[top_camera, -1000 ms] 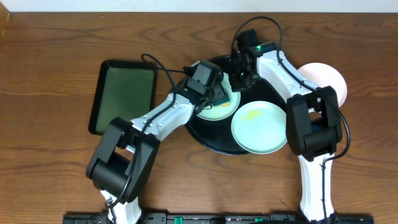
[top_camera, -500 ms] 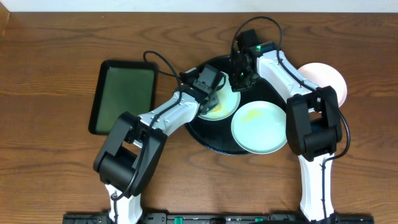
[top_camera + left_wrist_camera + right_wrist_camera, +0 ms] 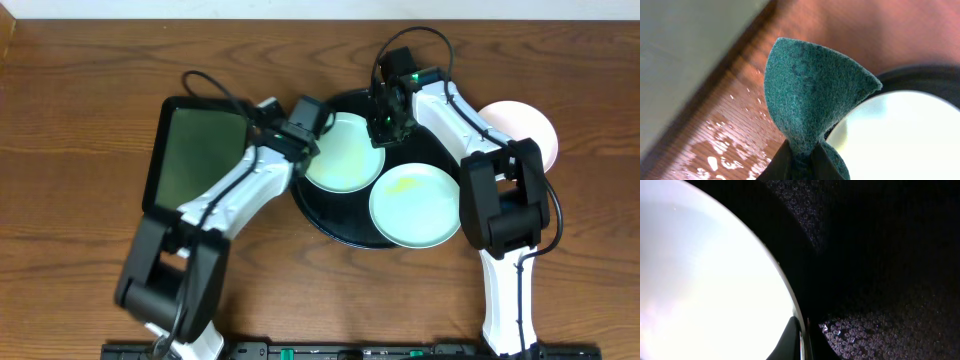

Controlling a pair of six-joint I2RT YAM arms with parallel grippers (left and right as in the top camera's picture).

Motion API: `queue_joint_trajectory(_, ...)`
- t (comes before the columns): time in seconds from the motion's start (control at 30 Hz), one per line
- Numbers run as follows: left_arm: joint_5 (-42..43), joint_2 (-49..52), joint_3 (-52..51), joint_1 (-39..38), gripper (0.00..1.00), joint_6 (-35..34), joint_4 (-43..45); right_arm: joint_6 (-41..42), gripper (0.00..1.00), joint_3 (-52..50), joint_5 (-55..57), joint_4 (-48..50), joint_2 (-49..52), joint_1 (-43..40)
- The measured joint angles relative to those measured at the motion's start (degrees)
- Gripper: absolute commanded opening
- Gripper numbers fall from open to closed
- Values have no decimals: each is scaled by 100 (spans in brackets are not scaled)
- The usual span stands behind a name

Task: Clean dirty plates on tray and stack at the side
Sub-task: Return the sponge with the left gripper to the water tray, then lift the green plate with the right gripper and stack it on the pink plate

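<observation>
The round black tray carries two plates. The upper pale mint plate shows no smear, and my right gripper is shut on its right rim. In the right wrist view the fingers pinch that plate's edge over the wet tray. The lower plate has a yellow smear. A third plate lies off the tray to the right. My left gripper is shut on a green scouring pad, which hangs over the wood just left of the tray.
A rectangular black tray with a green inside lies on the left. Water drops wet the wood between it and the round tray. Cables loop above both arms.
My left arm has swung left, carrying the pad off the upper plate to the tray's left edge. The plate is now uncovered. The right arm holds still.
</observation>
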Motion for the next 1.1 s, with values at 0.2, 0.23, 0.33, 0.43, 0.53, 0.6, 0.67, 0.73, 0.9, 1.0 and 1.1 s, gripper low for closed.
queue_joint_trajectory(0.2, 590, -708, -11, 258, 8, 387, -17, -122, 1, -81, 190, 52, -153, 70)
queue_joint_trajectory(0.23, 758, -822, -11, 350, 8, 511, -24, -157, 1, -101, 232, 50, -199, 76)
queue_joint_trajectory(0.33, 1276, -1150, -11, 754, 8, 907, -120, -326, 1, -144, 608, 48, -505, 146)
queue_joint_trajectory(0.43, 1698, -1436, -11, 1296, 8, 1270, -367, -546, 1, -146, 1263, 61, -957, 284)
queue_joint_trajectory(0.53, 1921, -1580, -11, 1816, 8, 1458, -717, -772, 1, -146, 1991, 90, -1401, 522)
queue_joint_trajectory(0.6, 1991, -1598, -13, 2166, 7, 1543, -992, -931, 1, -146, 2498, 105, -1644, 710)
queue_joint_trajectory(0.67, 2031, -1598, -26, 2459, 7, 1585, -1237, -1049, 1, -146, 2983, 131, -1827, 905)
queue_joint_trajectory(0.73, 2068, -1598, -28, 2680, 8, 1650, -1355, -1128, 1, -146, 3543, 192, -1950, 1095)
queue_joint_trajectory(0.9, 2118, -1598, -28, 3027, 7, 1987, -1440, -1526, 1, -146, 5025, 557, -2087, 1635)
queue_joint_trajectory(1.0, 2129, -1598, -28, 3143, 7, 2190, -1523, -2111, 1, -146, 5600, 636, -2087, 1993)
queue_joint_trajectory(1.1, 2133, -1598, -28, 3195, 7, 2345, -1534, -2785, 1, -146, 5899, 647, -2087, 2326)
